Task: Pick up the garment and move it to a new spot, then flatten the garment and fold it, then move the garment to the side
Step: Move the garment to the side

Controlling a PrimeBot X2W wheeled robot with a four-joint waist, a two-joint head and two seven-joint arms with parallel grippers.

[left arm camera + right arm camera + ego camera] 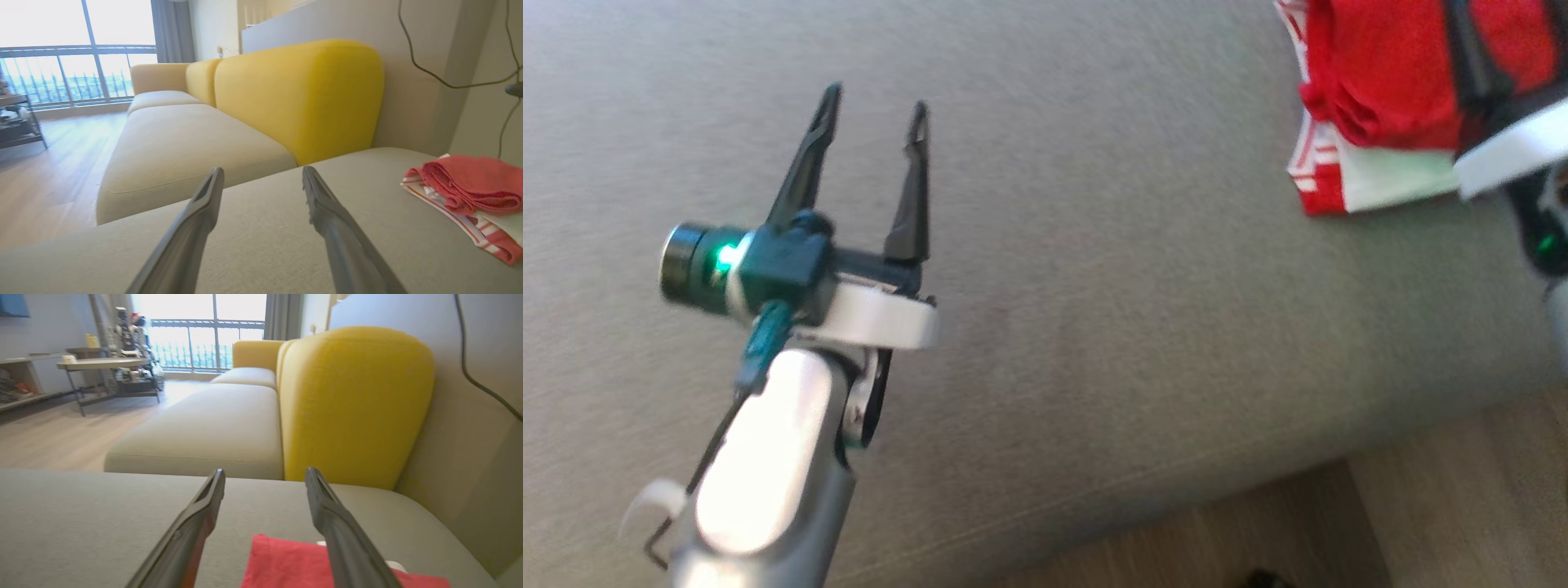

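Observation:
The garment (1380, 90) is a folded red bundle with white and red-striped edges, lying on the grey cushion (1094, 286) at the far right. My right gripper (265, 473) hovers open just above it, the red cloth (286, 563) showing below and between its fingers, not gripped. In the head view one of its dark fingers (1470, 57) crosses over the garment. My left gripper (874, 102) stands open over bare cushion, well to the left of the garment and holding nothing. In the left wrist view the left gripper (262, 171) is open and the garment (470, 192) lies off to the right.
A yellow back cushion (302, 94) and beige sofa seats (184, 139) stand beyond the grey cushion. Wooden floor (1462, 506) runs along the cushion's near edge. A dark cable (429, 69) hangs on the wall. A low table (102, 365) with clutter stands across the room.

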